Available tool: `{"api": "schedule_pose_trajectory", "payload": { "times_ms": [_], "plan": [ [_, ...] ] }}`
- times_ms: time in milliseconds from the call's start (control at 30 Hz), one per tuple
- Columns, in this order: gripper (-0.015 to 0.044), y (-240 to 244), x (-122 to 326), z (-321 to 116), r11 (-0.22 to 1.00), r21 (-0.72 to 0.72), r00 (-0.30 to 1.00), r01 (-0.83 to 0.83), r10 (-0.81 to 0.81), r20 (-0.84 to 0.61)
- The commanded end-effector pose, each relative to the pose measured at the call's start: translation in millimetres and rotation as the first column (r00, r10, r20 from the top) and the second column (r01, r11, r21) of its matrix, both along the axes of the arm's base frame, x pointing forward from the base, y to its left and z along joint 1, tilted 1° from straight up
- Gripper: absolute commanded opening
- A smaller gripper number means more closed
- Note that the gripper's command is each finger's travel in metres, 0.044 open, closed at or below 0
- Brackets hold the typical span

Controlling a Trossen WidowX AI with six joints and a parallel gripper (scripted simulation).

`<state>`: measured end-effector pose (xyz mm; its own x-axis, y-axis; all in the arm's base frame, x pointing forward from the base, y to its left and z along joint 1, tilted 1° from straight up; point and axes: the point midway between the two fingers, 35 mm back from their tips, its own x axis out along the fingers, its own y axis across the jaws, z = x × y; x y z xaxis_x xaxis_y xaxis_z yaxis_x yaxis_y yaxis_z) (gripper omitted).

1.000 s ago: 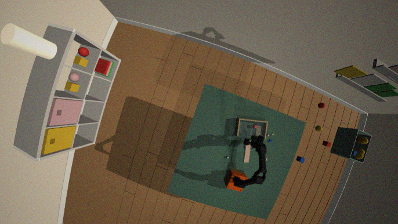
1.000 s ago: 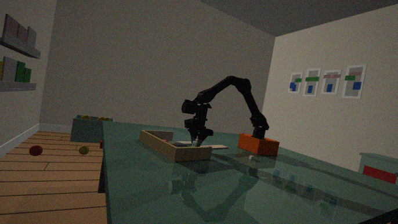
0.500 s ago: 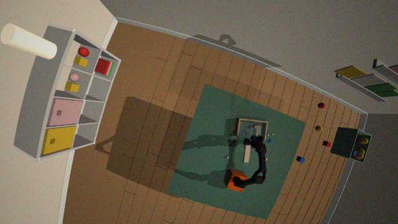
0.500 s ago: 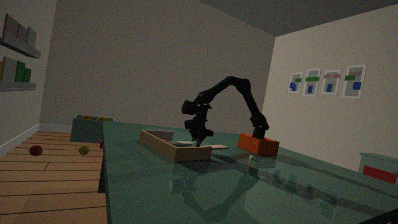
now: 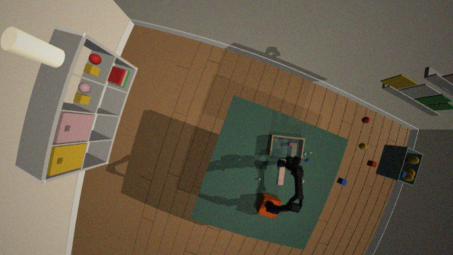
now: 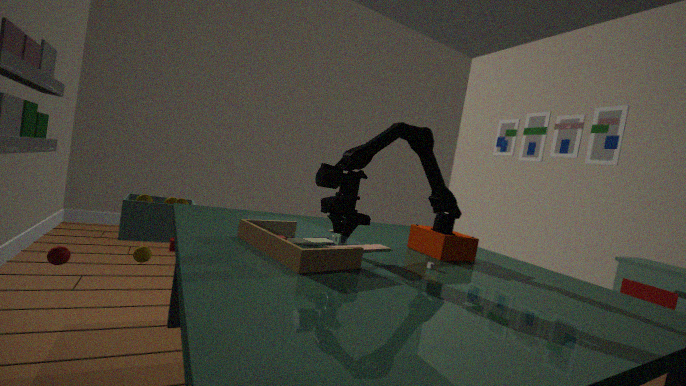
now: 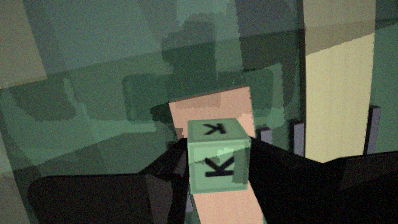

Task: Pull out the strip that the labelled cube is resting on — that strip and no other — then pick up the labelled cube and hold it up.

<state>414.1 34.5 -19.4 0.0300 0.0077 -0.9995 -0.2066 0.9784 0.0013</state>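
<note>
The labelled cube (image 7: pixel 219 167), pale green with a black K on its top and side, is between my fingers in the wrist view. My gripper (image 7: pixel 213 143) (image 6: pixel 343 240) points down beside the tray and is shut on this cube. The pink strip (image 7: pixel 227 209) (image 5: pixel 280 178) (image 6: pixel 377 247) lies flat under the cube and runs from there towards the arm's base. The strip's far end shows just beyond the cube. Whether the cube touches the strip cannot be told. The fingers hide the cube's left and right sides.
A wooden-walled tray (image 5: pixel 271 145) (image 6: pixel 330 261) stands just beyond the gripper. A pale yellow strip (image 7: pixel 340 100) lies to the right in the wrist view, between low grey rails (image 7: pixel 299 140) (image 7: pixel 372 132). A small red object (image 5: pixel 290 144) is in the tray. The orange base (image 6: pixel 425 244) stands behind the strip.
</note>
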Motion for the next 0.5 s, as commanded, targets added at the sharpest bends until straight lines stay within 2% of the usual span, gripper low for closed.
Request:
{"api": "schedule_pose_trajectory", "payload": {
  "times_ms": [0, 467],
  "plan": [
    [0.0000, -1, -15, 7, 1.000, 0.000, 1.000, 0.002, -0.002, -0.012],
    [0.0000, -5, -53, 27, 1.000, 0.001, 1.000, 0.004, -0.004, -0.018]
  ]
}}
